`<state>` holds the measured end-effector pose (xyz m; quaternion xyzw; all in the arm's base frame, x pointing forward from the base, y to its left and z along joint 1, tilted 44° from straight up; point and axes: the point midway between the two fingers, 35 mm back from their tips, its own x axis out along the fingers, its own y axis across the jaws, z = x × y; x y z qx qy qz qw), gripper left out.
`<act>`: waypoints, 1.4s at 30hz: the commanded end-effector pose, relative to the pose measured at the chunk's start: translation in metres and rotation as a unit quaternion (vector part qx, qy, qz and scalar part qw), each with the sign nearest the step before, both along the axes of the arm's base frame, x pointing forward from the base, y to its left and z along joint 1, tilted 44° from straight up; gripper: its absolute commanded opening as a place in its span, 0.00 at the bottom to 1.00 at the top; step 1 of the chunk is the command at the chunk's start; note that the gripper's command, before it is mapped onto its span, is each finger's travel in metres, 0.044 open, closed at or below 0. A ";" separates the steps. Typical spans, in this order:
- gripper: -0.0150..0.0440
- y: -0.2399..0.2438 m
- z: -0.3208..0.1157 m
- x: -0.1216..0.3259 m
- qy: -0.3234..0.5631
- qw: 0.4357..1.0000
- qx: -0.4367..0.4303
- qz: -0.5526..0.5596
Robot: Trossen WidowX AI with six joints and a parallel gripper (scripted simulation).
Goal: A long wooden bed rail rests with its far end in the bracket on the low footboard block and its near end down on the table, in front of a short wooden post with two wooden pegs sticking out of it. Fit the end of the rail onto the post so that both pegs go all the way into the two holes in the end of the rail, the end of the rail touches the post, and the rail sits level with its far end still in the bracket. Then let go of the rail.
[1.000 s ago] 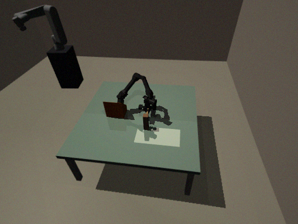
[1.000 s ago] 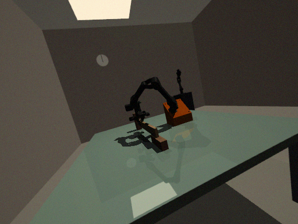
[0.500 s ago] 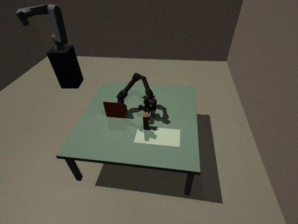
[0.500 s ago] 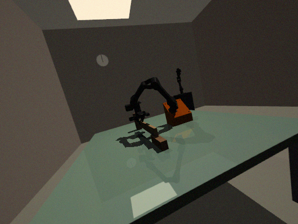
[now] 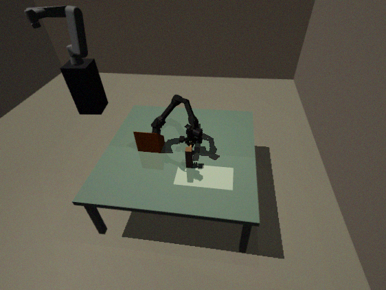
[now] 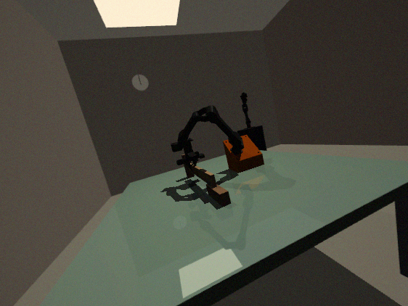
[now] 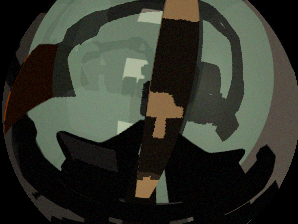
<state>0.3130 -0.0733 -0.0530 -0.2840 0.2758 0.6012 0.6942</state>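
Observation:
The gripper [image 5: 191, 142] [image 6: 192, 164] [image 7: 161, 131] is shut on the wooden rail [image 6: 205, 174] [image 7: 172, 60], close to its post-side end. In the exterior view the rail runs from the low footboard block [image 6: 218, 191] to the gripper, raised off the table and about level. Its far end sits at the block; the bracket is too dark to make out. The upright wooden post [image 5: 189, 159] [image 6: 188, 170] stands just beyond the gripper in the exterior view. The pegs and holes are hidden or too small, so I cannot tell whether rail and post touch.
An orange block [image 5: 148, 142] [image 6: 247, 149] stands beside the arm's base on the green table [image 5: 130, 185] [image 6: 109, 246]. A second arm [image 5: 77, 31] [image 6: 245, 110] stands on a black pedestal [image 5: 84, 87] [image 6: 255, 137] beyond the table. The pale patches look like reflections.

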 end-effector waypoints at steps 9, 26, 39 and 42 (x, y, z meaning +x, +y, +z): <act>0.25 -0.006 -0.002 0.001 -0.003 1.000 -0.002 -0.001; 0.25 -0.009 -0.007 0.001 -0.003 1.000 -0.002 -0.001; 0.25 -0.012 -0.009 0.001 -0.003 1.000 -0.002 -0.001; 0.25 -0.012 -0.009 0.001 -0.003 1.000 -0.002 -0.001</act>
